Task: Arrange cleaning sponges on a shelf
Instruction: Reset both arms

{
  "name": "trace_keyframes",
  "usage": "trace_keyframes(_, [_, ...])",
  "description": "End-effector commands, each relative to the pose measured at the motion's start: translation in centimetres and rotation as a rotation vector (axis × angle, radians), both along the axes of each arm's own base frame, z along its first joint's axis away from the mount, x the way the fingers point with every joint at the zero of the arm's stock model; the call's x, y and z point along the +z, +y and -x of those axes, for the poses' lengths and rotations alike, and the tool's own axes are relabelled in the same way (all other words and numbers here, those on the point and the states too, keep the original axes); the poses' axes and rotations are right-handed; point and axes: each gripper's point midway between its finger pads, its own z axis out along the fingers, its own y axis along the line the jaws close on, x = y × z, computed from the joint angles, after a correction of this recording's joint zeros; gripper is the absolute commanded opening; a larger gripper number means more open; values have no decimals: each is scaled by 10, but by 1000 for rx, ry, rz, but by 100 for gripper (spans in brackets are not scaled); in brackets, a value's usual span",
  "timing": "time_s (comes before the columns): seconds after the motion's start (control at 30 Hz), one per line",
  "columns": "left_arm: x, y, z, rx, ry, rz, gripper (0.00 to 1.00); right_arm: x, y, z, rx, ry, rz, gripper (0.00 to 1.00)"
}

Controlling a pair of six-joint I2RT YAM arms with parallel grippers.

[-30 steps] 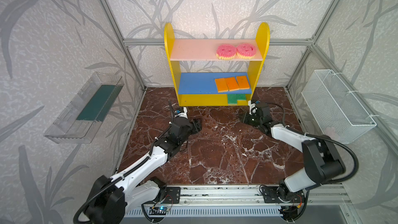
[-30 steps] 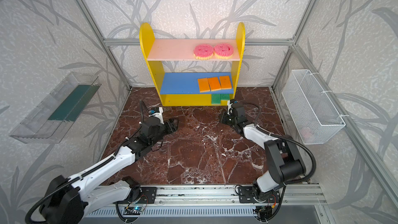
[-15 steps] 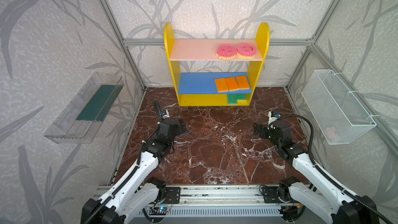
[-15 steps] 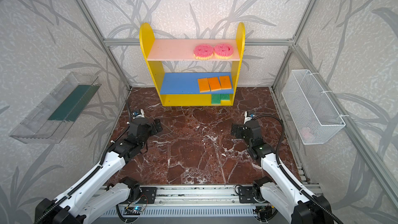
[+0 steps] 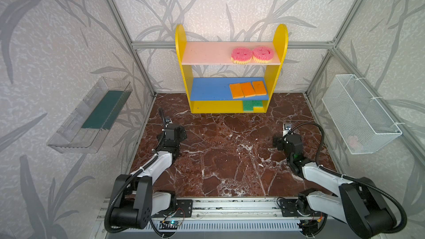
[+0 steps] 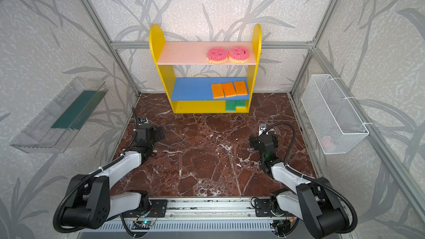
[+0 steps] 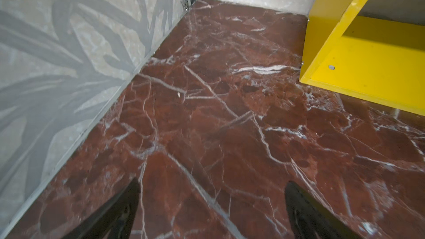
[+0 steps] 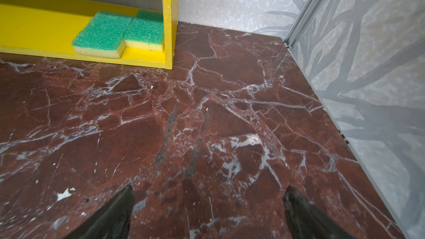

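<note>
Sponges (image 6: 228, 89) all 7 on shelf (image 5: 279, 49), 2 pink (image 5: 241, 55) top, 3 orange (image 5: 248, 89) middle, 2 green (image 5: 248, 106) base; left gripper (image 7: 212, 182), right gripper (image 8: 209, 188) empty, jaws spread; seemingly nothing left

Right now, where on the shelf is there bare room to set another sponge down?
Each board is bare from the yellow side panel on the left arm's side up to its sponges: pink upper board, blue middle board, yellow base. The opposite end is crowded: two pink smiley sponges, three orange sponges, two green sponges. The marble floor in front is bare.
</note>
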Motion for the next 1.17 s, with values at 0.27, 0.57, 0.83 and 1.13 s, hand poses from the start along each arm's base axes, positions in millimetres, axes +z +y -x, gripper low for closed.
trace_keyframes(0.27, [-7,5,-39,-131,-180,-26,100,17,-14,-12,3,-294,-26,99])
trace_keyframes(0.57, [-16,-5,-35,-196,-197,-8,100,1,2,-51,64,-160,11,99])
trace_keyframes(0.83, [-14,-5,-34,-194,-215,-17,100,-9,-7,-54,106,-76,-92,99])
trace_keyframes(1.13, [-14,-5,-35,-195,-217,-19,100,-10,-4,-55,115,-44,-87,99])
